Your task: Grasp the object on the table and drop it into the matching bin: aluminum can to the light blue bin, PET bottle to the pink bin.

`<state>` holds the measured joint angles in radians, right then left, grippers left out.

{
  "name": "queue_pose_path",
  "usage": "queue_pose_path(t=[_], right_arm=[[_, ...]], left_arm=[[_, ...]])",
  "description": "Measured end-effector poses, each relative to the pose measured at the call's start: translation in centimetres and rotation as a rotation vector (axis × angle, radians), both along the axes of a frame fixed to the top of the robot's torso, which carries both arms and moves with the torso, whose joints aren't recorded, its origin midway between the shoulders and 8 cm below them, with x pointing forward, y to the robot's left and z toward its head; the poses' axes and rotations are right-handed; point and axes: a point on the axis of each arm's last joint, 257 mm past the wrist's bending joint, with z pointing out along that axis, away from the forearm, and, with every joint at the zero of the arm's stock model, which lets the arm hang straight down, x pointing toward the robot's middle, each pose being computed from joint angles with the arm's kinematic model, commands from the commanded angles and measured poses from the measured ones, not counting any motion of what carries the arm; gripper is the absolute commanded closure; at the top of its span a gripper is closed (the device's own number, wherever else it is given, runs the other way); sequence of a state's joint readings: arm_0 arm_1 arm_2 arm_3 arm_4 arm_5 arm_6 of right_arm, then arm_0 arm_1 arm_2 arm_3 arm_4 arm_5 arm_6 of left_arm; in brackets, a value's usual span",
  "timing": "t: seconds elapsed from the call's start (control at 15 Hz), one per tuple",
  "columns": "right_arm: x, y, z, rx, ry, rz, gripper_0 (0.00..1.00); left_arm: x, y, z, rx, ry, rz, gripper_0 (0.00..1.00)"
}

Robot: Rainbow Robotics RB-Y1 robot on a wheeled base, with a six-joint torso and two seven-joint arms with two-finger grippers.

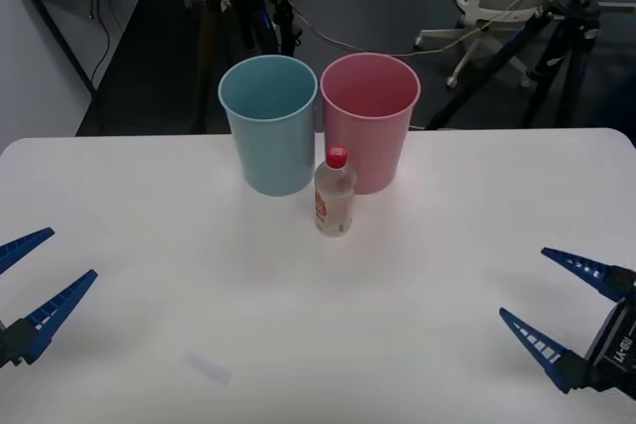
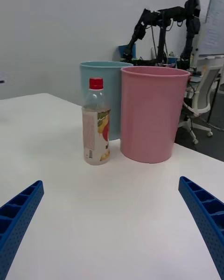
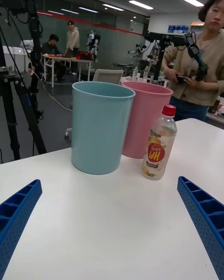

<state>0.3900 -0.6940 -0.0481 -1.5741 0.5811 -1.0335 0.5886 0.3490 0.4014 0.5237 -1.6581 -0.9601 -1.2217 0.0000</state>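
The white table [image 1: 139, 245] carries 2 bins side by side near its far edge: the light blue bin [image 1: 268, 136] at 11 o'clock from the table's middle, the pink bin [image 1: 370, 134] at 1 o'clock. The PET bottle [image 1: 335, 194] stands upright just in front of them, at 12. The left gripper [image 1: 28, 285] at 8 o'clock and the right gripper [image 1: 556, 307] at 4 both hang spread wide, empty.

both pincers [image 1: 35, 279] [image 1: 563, 307] spread wide, well above the table.
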Motion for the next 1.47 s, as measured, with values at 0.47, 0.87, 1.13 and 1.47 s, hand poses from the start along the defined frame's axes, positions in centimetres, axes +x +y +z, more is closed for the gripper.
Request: queue_pose_path(t=[0.47,0.87,1.13,1.47], right_arm=[[2.5,7.4,-1.7,0.007,0.009,0.081,0.0],[6.5,11.2,-3.5,0.014,0.003,0.062,0.0],[10.1,13.3,-4.2,0.029,-0.001,0.053,0.0],[12.4,15.9,-4.9,0.045,0.005,0.053,0.0]], left_arm=[[0.0,0.0,0.0,0.0,0.0,0.0,0.0],[0.0,0.0,0.0,0.0,0.0,0.0,0.0],[0.0,0.0,0.0,0.0,0.0,0.0,0.0],[0.0,0.0,0.0,0.0,0.0,0.0,0.0]])
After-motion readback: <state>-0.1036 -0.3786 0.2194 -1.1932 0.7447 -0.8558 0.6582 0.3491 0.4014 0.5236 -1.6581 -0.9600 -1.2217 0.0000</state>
